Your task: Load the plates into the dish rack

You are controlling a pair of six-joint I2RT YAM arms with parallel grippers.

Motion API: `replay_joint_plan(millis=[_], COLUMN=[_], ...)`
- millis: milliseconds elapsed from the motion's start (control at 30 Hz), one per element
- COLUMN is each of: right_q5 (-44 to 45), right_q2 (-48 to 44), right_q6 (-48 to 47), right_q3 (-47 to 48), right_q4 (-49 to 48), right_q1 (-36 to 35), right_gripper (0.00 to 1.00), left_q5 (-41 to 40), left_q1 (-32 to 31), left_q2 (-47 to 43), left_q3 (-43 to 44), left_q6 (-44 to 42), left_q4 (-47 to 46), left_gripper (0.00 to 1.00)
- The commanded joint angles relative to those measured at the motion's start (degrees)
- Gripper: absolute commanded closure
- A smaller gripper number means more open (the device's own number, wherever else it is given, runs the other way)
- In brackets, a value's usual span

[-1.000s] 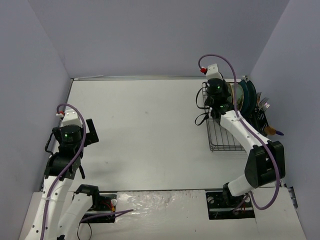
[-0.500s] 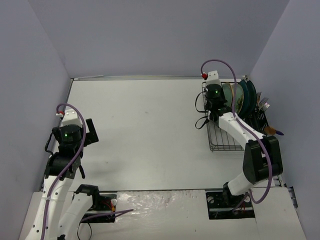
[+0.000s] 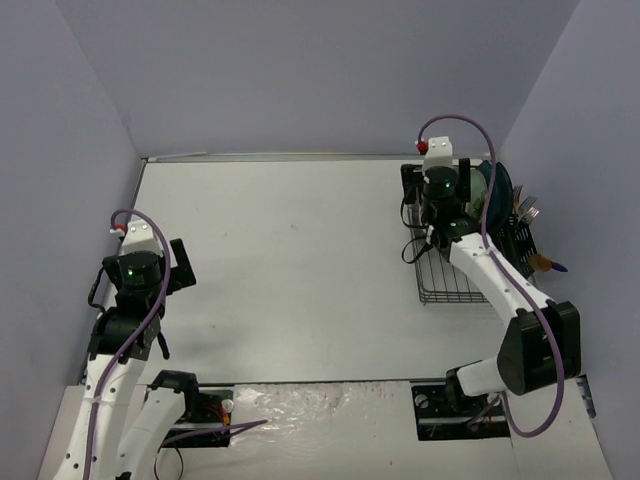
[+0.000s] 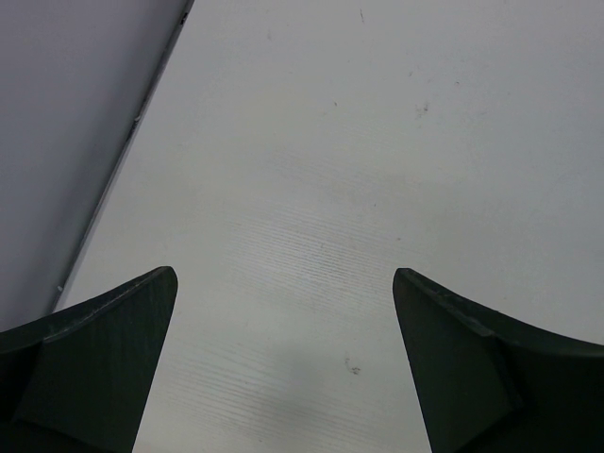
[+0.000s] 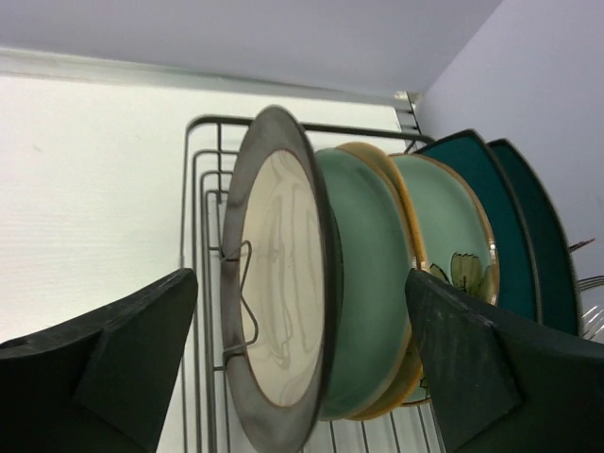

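Right wrist view: glazed dinner plates stand on edge in the black thin-wire dish rack: a dark-rimmed one nearest, then two tan-rimmed mint-green ones, then two dark teal. The right gripper is spread wide and holds nothing. The rack sits at 2 o'clock on the white table. At 8 o'clock, the left gripper gapes wide, also holding nothing.

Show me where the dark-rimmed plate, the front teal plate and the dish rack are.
dark-rimmed plate (image 5: 278, 283): right wrist view, on its pale face.
front teal plate (image 5: 511, 222): right wrist view, on its teal face.
dish rack (image 5: 209, 119): right wrist view, on its top wire.
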State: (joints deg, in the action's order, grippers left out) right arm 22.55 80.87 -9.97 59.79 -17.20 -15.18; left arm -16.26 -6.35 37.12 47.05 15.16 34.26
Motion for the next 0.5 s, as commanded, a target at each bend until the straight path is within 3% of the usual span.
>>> replay_joint_plan(millis=[0, 300, 467], right_q5=[-3.9, -7.9, -1.5], right_q2=[-10.9, -33.9, -45.8], right_q6=[5.6, 16.2, 18.1], right_q3=[5.2, -0.5, -4.9], right_q4=[1.5, 7.8, 13.5], right_q1=[0.0, -0.4, -4.4], right_gripper=[0.03, 0.00, 0.00], left_q5=[0.2, 1.6, 2.5], left_q1=[0.4, 0.1, -0.1], left_q2=[-0.3, -2.0, -2.7], left_q3=[0.9, 0.7, 2.0], left_q6=[-0.6, -0.2, -0.2], left_q4=[-2.0, -2.2, -1.1], left_gripper=[0.03, 0.03, 0.03])
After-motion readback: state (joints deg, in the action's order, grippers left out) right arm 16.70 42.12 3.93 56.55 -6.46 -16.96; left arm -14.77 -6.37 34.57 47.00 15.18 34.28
